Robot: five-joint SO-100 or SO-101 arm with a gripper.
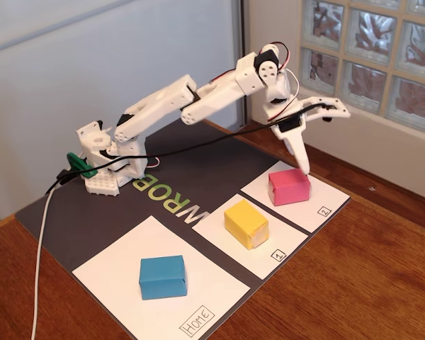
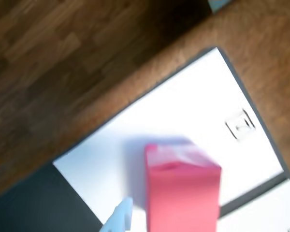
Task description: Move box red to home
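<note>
White gripper [image 1: 324, 138] hangs wide open at the upper right of the fixed view, one finger pointing down just behind the red box [image 1: 290, 186], the wrist camera's mount sticking out to the right, holding nothing. Red box sits on the small white sheet [image 1: 326, 196] marked 2, right of centre. Yellow block [image 1: 246, 223] lies on the middle sheet; blue block [image 1: 162, 277] rests on the large Home sheet [image 1: 113, 265] at lower left. Wrist view, blurred, shows the red box [image 2: 182, 191] at bottom centre.

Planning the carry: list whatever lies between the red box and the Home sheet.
The yellow block on sheet 1 sits between the red box and the Home sheet. The blue block already occupies Home's middle. Nothing visible separates the gripper from the red box.
</note>
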